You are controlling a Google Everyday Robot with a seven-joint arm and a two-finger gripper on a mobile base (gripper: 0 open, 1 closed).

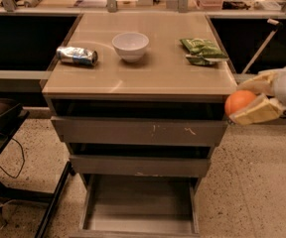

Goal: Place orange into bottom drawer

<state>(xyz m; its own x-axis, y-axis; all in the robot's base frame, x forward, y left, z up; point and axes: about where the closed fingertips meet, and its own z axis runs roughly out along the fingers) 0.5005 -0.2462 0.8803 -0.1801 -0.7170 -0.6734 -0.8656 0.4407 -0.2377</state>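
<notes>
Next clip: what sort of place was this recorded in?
Probably an office kitchenette or test lab: a drawer cabinet with a bowl, can and snack bag on top, speckled floor. The end effector holds the orange right of the cabinet.
</notes>
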